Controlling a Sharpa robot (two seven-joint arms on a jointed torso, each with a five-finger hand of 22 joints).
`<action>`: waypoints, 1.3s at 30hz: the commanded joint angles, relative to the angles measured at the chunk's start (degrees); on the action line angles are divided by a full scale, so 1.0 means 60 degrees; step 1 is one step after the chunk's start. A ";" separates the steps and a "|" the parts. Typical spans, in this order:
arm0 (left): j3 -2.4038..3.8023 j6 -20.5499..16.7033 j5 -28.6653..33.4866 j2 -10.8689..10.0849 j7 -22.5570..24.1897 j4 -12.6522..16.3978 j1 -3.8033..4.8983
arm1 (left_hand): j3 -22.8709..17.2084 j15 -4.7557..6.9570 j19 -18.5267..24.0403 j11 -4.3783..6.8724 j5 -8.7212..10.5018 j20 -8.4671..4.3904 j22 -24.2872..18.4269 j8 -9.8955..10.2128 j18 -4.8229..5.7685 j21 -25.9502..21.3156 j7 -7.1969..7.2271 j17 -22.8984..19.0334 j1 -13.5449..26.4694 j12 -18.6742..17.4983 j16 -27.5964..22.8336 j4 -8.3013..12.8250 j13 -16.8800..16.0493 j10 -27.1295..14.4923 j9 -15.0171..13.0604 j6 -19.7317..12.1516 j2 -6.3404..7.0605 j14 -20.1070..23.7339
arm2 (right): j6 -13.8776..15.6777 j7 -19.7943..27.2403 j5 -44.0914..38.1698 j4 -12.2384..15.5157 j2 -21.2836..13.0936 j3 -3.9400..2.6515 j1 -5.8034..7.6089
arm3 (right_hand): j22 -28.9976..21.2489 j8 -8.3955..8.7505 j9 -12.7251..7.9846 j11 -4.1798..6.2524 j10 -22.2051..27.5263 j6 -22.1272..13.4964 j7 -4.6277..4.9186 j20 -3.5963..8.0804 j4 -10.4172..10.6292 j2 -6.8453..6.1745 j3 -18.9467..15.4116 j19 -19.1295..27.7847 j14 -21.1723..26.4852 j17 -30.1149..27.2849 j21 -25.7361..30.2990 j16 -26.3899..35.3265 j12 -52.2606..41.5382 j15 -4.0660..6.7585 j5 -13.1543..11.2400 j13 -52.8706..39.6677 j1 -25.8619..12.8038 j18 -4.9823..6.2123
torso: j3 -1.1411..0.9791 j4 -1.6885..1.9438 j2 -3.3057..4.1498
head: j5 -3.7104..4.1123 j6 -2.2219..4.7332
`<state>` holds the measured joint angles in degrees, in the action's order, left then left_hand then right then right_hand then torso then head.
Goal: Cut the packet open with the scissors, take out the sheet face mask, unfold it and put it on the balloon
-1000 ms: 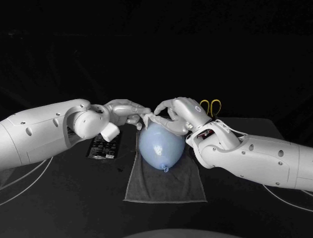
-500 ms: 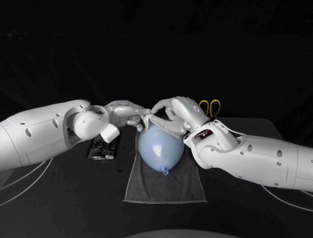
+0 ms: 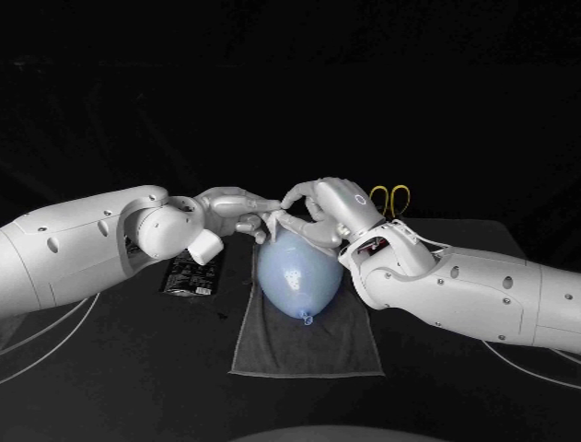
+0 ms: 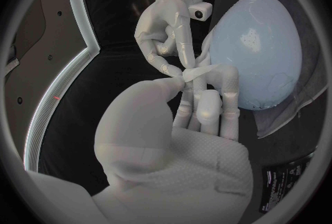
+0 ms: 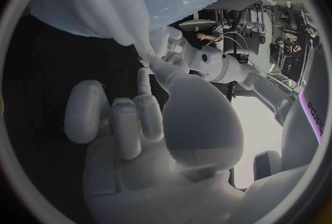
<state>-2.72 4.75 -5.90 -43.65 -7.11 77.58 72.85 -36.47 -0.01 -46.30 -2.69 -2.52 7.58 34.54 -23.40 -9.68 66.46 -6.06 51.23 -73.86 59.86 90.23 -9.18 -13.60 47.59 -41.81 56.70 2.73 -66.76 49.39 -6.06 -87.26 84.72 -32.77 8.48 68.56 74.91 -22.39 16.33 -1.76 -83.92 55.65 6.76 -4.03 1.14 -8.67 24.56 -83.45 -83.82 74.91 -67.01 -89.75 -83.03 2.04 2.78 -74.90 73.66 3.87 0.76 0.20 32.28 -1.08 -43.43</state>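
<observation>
A pale blue balloon (image 3: 296, 272) lies on a grey towel (image 3: 304, 343), knot toward me. The thin, translucent sheet mask (image 5: 104, 11) drapes over the balloon's far end. My left hand (image 3: 238, 210) and right hand (image 3: 319, 210) meet just beyond that end, and each pinches the mask's edge. In the left wrist view a narrow strip of mask (image 4: 201, 72) runs between my left hand's fingers (image 4: 207, 97) and the right hand (image 4: 169, 30), beside the balloon (image 4: 259, 58). The black packet (image 3: 193, 273) lies left of the towel. The yellow-handled scissors (image 3: 391, 198) lie behind my right wrist.
The towel reaches toward the table's near edge. The packet (image 4: 284, 185) lies under my left forearm. Cables trail off the table at both sides.
My right hand and forearm have edged slightly to the left over the balloon's far end. The left hand and the balloon have stayed in place.
</observation>
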 commanded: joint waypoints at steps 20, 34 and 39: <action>0.0025 -0.0376 0.0496 0.0089 0.0213 0.0104 0.0024 | -0.0099 -0.0008 -0.0060 0.0002 -0.0035 -0.0010 0.0023 -0.0015 -0.0145 0.0050 0.0111 -0.0025 0.0010 -0.0046 0.0049 -0.0044 0.0026 0.0078 -0.0019 0.0209 -0.0191 -0.0065 | -0.0235 -0.0192 -0.0290 0.0041 0.0029 0.0007 -0.0032 | 0.1619 -0.0185 0.0075 0.0066 -0.0285 0.0301 -0.0175 0.0037 0.0017 0.0150 -0.0043 -0.0028 -0.1031 0.2514 -0.0136 -0.0042 -0.0197 0.0043 -0.0002 -0.1683 0.0189 0.0025 | -0.0013 -0.0006 0.0001 | -0.0001 -0.0024; 0.0025 -0.0347 0.0367 0.0106 0.0059 0.0104 0.0024 | -0.0127 -0.0001 -0.0076 0.0011 -0.0035 -0.0021 0.0032 -0.0035 -0.0146 0.0069 0.0114 0.0051 -0.0029 -0.0047 0.0051 0.0024 0.0030 0.0090 -0.0042 0.0216 -0.0184 -0.0119 | 0.0196 0.0177 -0.0148 0.0056 0.0036 0.0007 -0.0034 | 0.1692 -0.0496 0.0211 0.0216 -0.0681 0.0400 -0.0331 0.0163 0.0125 0.1097 0.0604 -0.0132 -0.1031 0.2514 -0.0416 -0.0042 -0.0693 0.0181 0.0001 -0.2114 0.0567 -0.0024 | -0.0007 -0.0004 -0.0003 | -0.0009 -0.0025; 0.0025 -0.0374 0.0327 0.0103 0.0022 0.0100 0.0024 | -0.0132 0.0002 -0.0084 0.0012 -0.0036 -0.0027 0.0037 -0.0045 -0.0147 0.0078 0.0114 0.0048 -0.0043 -0.0046 0.0052 0.0057 0.0031 0.0097 -0.0054 0.0216 -0.0163 -0.0123 | 0.0234 0.0219 -0.0133 0.0069 0.0018 0.0007 -0.0034 | 0.1703 -0.0553 0.0240 0.0224 -0.0714 0.0400 -0.0339 0.0173 0.0115 0.1089 0.0656 -0.0147 -0.1031 0.2514 -0.0462 -0.0042 -0.0735 0.0188 0.0001 -0.2151 0.0572 -0.0033 | -0.0008 -0.0007 -0.0004 | -0.0018 -0.0035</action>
<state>-2.65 2.38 -3.90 -43.28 -7.13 77.95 72.91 -36.95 -0.01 -46.49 -2.80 -2.53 7.38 34.67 -23.45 -9.63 66.68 -5.72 51.47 -73.98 59.86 90.34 -9.14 -13.46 47.84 -42.12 57.44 2.02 -67.16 49.96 -6.39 -87.69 84.84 -32.80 8.56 68.36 74.90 -25.33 17.68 -0.81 -84.03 57.73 4.87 -3.28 1.76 -2.53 28.18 -83.99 -84.04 74.92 -69.57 -89.76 -87.28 2.69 2.62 -74.93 77.07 3.87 0.71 0.16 32.25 -1.14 -43.61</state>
